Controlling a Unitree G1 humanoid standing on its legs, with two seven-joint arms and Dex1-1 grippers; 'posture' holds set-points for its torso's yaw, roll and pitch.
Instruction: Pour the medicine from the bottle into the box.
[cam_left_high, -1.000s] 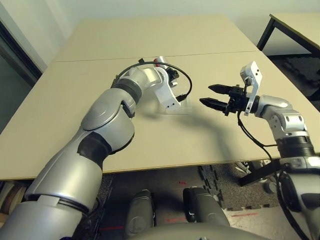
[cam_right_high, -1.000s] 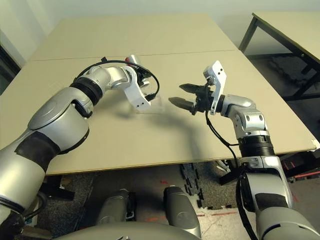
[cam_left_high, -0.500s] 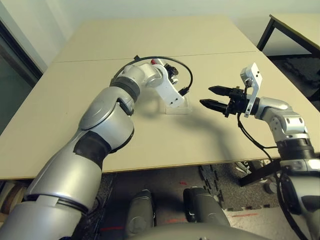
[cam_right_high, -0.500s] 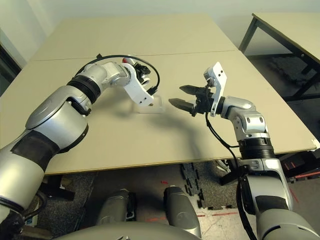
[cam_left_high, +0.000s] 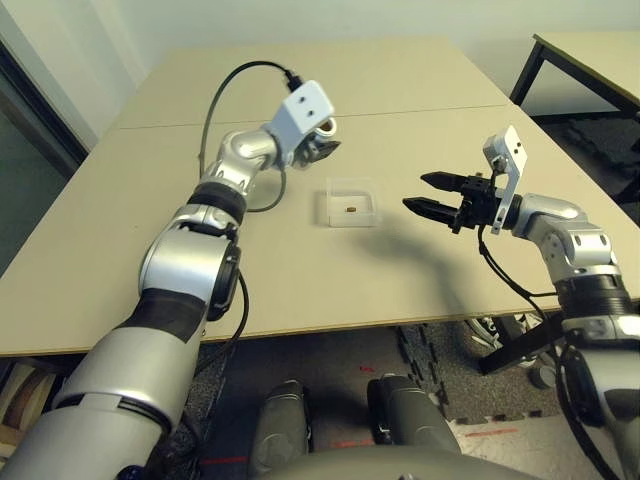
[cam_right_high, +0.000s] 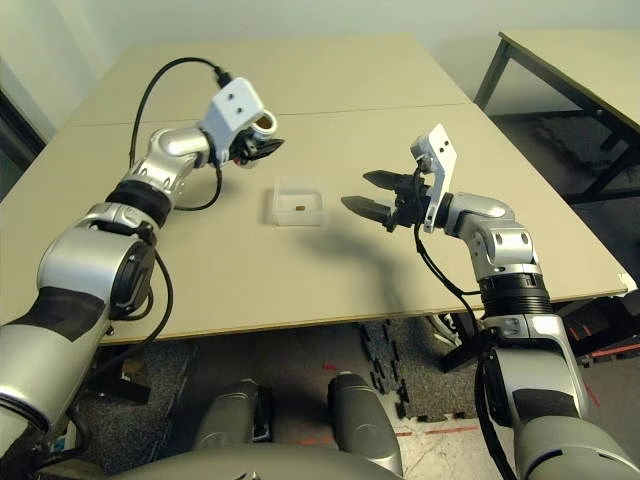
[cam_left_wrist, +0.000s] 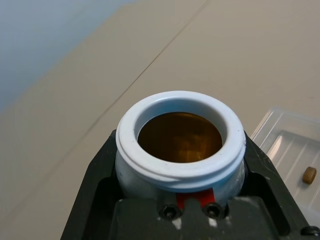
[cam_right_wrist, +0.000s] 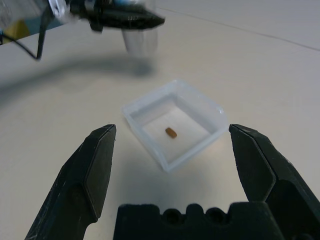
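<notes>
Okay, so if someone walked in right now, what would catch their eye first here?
Probably the clear box mid-table with one tiny brown pill lying inside it. Next, the left gripper raised beside the box, holding an uncapped bottle whose open mouth looks empty. The right gripper hovers open on the box's other side.

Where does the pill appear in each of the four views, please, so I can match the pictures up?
Left eye view: the pill lies in the box, mid-table between the two arms.
Right eye view: same spot, in the box's middle.
Left wrist view: at the far right edge, beside the bottle.
Right wrist view: centre, between the fingers.
Shared landmark: the box.
</notes>
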